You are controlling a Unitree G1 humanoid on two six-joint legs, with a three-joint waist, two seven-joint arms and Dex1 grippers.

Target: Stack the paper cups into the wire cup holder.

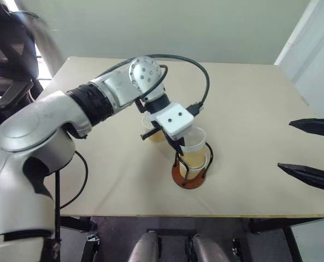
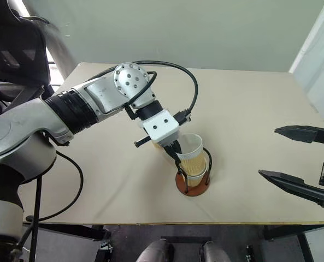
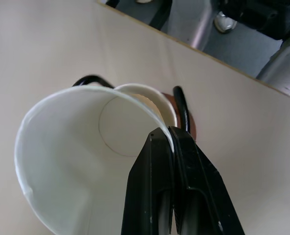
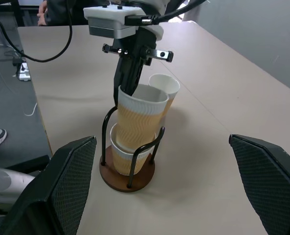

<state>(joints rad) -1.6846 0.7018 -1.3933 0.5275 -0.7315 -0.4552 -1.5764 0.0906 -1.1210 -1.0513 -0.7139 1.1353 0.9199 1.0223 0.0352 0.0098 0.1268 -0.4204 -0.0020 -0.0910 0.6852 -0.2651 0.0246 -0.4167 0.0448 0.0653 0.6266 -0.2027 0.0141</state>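
Observation:
My left gripper (image 1: 178, 146) is shut on the rim of a paper cup (image 1: 193, 142), tan outside and white inside. This cup tilts and its bottom sits inside a second paper cup (image 4: 120, 155). The second cup stands in the wire cup holder (image 1: 190, 180), between its black loops on the reddish-brown base. In the left wrist view the black fingers (image 3: 157, 161) pinch the held cup's rim (image 3: 32, 127). A third paper cup (image 4: 164, 85) stands upright on the table just behind the holder, partly hidden by the left hand. My right gripper (image 2: 269, 152) hangs open to the right of the holder, nothing between its fingers.
The tan table (image 1: 249, 98) has bare surface to the right of and behind the holder, which stands close to the front edge (image 1: 205, 215). A black office chair (image 1: 9, 49) is at the back left. A black cable (image 1: 200, 71) loops over the left wrist.

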